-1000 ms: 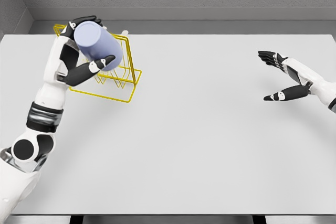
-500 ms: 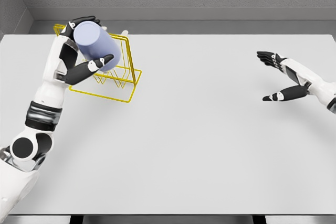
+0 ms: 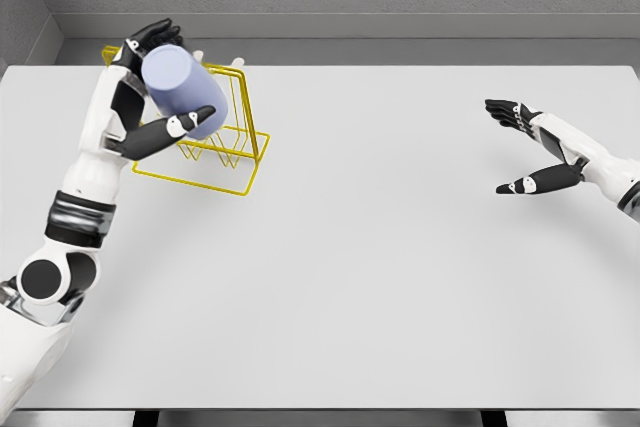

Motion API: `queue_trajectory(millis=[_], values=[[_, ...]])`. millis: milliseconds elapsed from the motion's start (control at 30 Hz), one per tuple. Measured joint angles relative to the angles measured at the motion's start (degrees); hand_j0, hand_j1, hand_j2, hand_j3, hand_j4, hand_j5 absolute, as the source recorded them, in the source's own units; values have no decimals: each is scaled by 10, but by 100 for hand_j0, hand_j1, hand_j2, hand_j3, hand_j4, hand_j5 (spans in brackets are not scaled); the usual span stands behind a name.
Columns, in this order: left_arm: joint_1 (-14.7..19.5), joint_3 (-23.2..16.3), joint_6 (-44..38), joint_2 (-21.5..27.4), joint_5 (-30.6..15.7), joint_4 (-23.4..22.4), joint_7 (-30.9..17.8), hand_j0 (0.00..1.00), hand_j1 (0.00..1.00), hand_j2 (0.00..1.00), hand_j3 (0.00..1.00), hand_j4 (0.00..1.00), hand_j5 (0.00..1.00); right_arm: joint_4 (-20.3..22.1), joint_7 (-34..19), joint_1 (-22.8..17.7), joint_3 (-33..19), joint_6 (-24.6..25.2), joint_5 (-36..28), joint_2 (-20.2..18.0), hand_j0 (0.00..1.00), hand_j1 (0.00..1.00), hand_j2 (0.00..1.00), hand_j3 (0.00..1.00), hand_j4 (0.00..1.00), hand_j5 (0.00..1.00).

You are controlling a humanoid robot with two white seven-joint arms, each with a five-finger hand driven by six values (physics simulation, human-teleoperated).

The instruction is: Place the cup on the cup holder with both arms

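The lavender cup (image 3: 185, 92) sits tilted over the yellow wire cup holder (image 3: 215, 142) at the table's (image 3: 380, 277) far left, cradled by the left hand (image 3: 150, 87) — thumb beneath it, fingers loosened above its top. The right hand (image 3: 530, 147) hovers well apart at the right edge — fingers spread, holding nothing.

No text, label, brand, number or sign can be read anywhere in the head view. The lavender cup (image 3: 183, 93), the yellow wire cup holder (image 3: 222, 152), the white bench (image 3: 380, 247) and the robot's arms all show plain, unmarked surfaces.
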State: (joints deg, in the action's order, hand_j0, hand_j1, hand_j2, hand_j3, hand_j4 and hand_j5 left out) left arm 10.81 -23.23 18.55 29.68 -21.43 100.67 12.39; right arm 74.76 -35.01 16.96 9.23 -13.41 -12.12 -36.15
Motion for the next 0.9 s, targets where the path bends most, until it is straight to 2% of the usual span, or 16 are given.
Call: queue_trajectory(millis=[400, 767, 900], values=[[-3, 13, 0, 0, 0, 2, 0, 100, 100, 100, 100, 100, 100, -1, 0, 0, 1, 0, 0, 1, 100, 100, 100, 100, 100, 100], [-75, 85, 57, 3, 1, 3, -3, 100, 100, 100, 100, 100, 100, -1, 0, -1, -2, -1, 0, -1, 100, 100, 100, 100, 100, 100], [-94, 98, 72, 5, 1, 3, -2, 100, 100, 100, 100, 100, 100, -1, 0, -1, -1, -1, 0, 0, 100, 100, 100, 100, 100, 100]])
